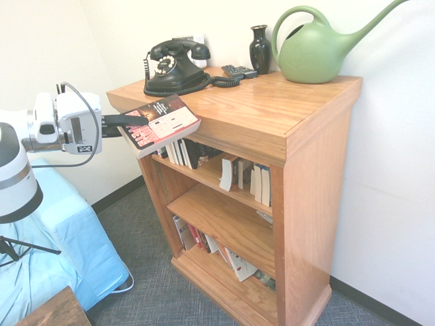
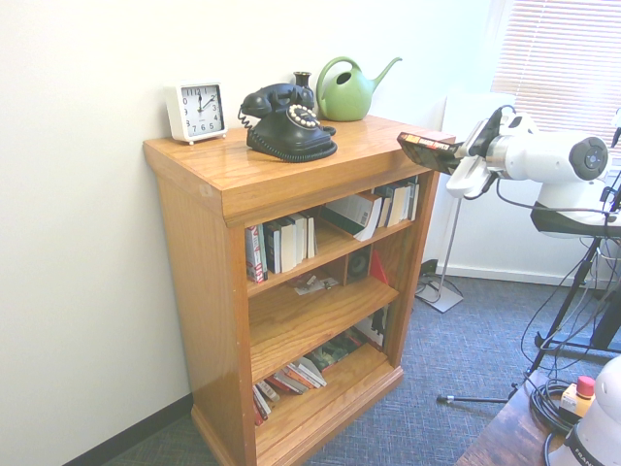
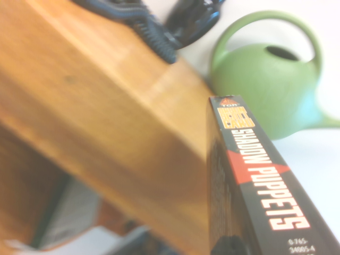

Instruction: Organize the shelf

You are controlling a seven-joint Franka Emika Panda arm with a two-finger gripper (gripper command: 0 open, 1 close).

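While the honey-orange oak shelf (image 1: 272,115) stands against the white wall with books on three open tiers, my gripper (image 1: 129,123) pinches a dark paperback (image 1: 163,123) level beside its thick top. Its spine reads "SHADOW PUPPETS"; the author's name above is blurred.

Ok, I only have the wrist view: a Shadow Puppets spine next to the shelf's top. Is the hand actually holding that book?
Observer: Yes. The hand is shut on one end of the book, which hangs in the air at the front corner of the shelf.
Operator: Anything on top besides the phone and can?
Observer: A white clock at the back corner, at the end away from the can.
Operator: And the tiers?
Observer: The bottom books lie toppled.
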